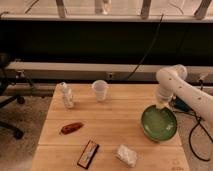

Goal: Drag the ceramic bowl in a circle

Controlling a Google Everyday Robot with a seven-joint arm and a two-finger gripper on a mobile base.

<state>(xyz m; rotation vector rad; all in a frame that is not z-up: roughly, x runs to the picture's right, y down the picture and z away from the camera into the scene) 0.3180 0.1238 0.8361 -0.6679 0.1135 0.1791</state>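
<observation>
The ceramic bowl point(159, 125), wide, shallow and green with a paler rim, sits near the right edge of the wooden table point(110, 120). My gripper point(161, 104) comes down from the white arm at the right. It sits on the bowl's far rim and is shut on it. The bowl looks empty.
A white cup point(100, 90) stands at the back middle and a small pale bottle point(66, 95) at the back left. A red-brown item point(71, 128), a dark bar point(88, 153) and a white crumpled packet point(126, 155) lie toward the front. An office chair point(7, 100) is left of the table.
</observation>
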